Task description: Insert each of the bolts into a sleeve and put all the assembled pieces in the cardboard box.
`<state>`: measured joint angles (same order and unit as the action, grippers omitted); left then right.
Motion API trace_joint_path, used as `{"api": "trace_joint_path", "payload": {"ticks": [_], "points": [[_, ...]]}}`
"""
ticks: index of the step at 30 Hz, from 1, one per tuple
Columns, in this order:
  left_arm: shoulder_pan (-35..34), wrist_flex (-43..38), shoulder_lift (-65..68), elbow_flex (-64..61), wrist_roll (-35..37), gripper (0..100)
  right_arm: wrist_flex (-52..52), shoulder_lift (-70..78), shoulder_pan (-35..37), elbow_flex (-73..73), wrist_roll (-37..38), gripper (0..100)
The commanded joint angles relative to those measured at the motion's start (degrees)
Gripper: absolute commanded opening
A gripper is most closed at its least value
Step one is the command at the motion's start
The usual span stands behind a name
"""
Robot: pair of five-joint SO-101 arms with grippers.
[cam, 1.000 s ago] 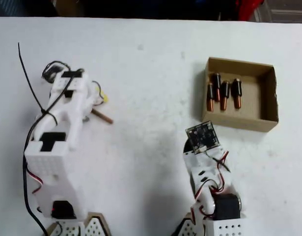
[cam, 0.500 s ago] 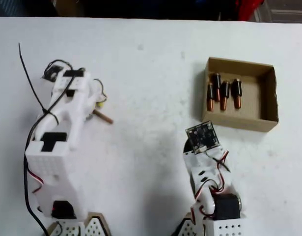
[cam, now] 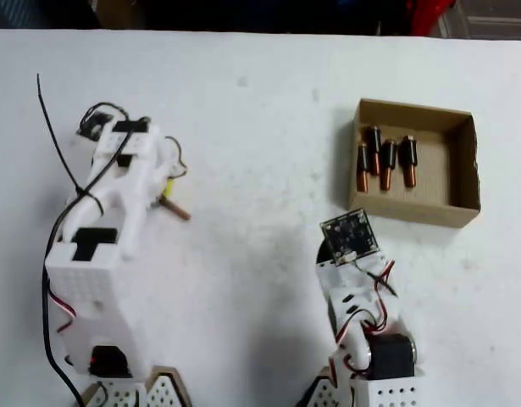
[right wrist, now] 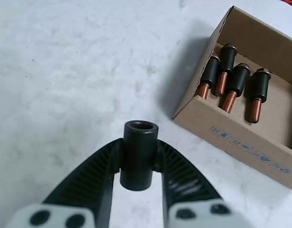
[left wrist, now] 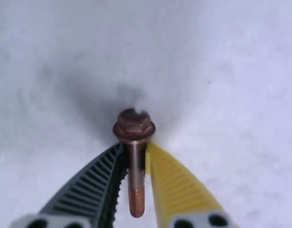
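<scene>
So, mostly done: four assembled pieces (cam: 384, 161) lie side by side in the cardboard box (cam: 417, 212), which sits at approx 2 o'clock on the table (cam: 260, 85) in the high view. One pair looks to be left, and both halves are in hand. L gripper (left wrist: 135, 149), at approx 9 o'clock, is clamped on the bolt (left wrist: 135, 166) by its shank, w/ the hex head poking out past the fingertips, close over the table. R gripper (right wrist: 138, 164), near 5 o'clock and at about 7 o'clock from the box, is clenched round the sleeve (right wrist: 139, 142), open bore facing away from the wrist (no bolt in it yet). What's left, I'd judge: bring the two together, push the bolt into the sleeve, then drop that fifth piece in the box w/ the rest.
</scene>
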<state>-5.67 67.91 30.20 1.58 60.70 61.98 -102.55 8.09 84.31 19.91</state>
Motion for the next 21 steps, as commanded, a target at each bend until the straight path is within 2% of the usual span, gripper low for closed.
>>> {"api": "trace_joint_path", "payload": {"ticks": [1, 4, 9, 19, 21], "points": [[0.40, 0.62, -0.13, 1.23, -1.49, 2, -1.36, -0.66, -0.57, -0.26, -0.09, 1.7], [0.40, 0.70, -0.22, 0.97, -9.76, 2, -1.36, -0.66, -0.57, -0.26, -0.09, 1.7], [0.40, 0.88, -0.66, 0.97, -28.57, 2, -1.36, -0.66, -0.57, -0.26, -0.09, 1.7], [0.75, 7.56, -0.75, 1.32, -62.95, 2, -1.36, -0.66, -0.57, -0.26, 0.00, 1.7], [0.75, 7.56, -0.75, 1.23, -66.55, 2, -1.36, -0.66, -0.57, -0.26, 0.00, 1.7]]}}
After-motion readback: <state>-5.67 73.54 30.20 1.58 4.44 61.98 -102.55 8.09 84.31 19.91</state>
